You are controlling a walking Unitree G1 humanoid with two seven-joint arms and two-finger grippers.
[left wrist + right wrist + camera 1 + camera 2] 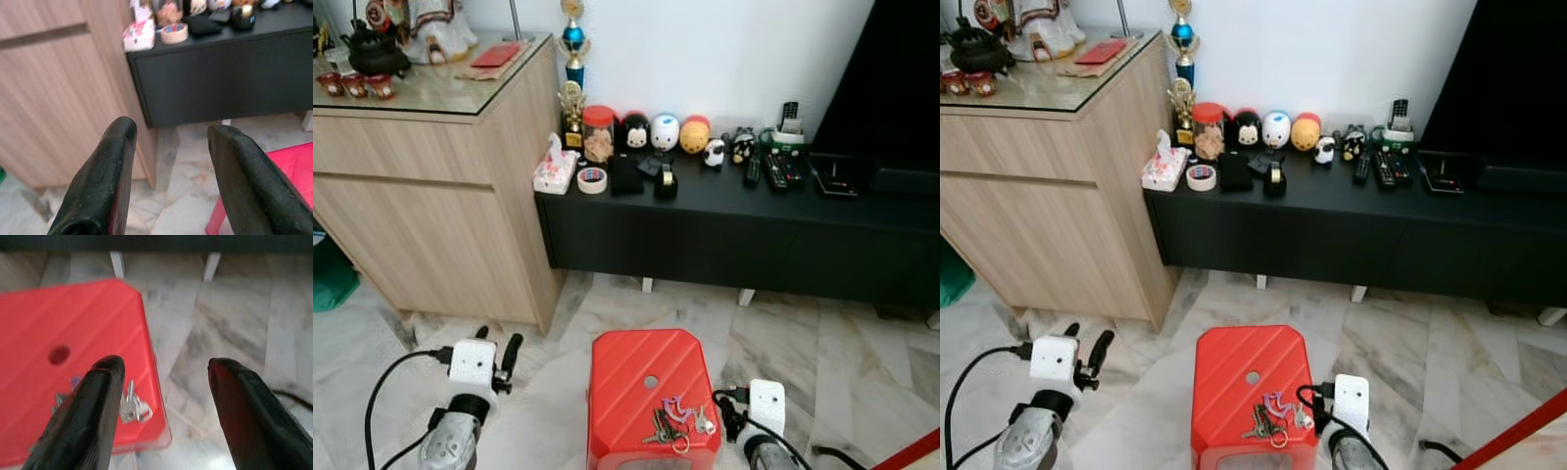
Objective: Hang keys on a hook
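We're reaching: right gripper spread open, keys on the red stool at its nine o'clock. Next, shift over them. Left gripper idles, open.

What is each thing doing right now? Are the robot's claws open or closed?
keys: lying on the stool, not picked up
red stool: upright on the floor
left gripper: open, empty
right gripper: open, empty, beside the stool's edge near the keys
tape roll: lying flat on the black cabinet
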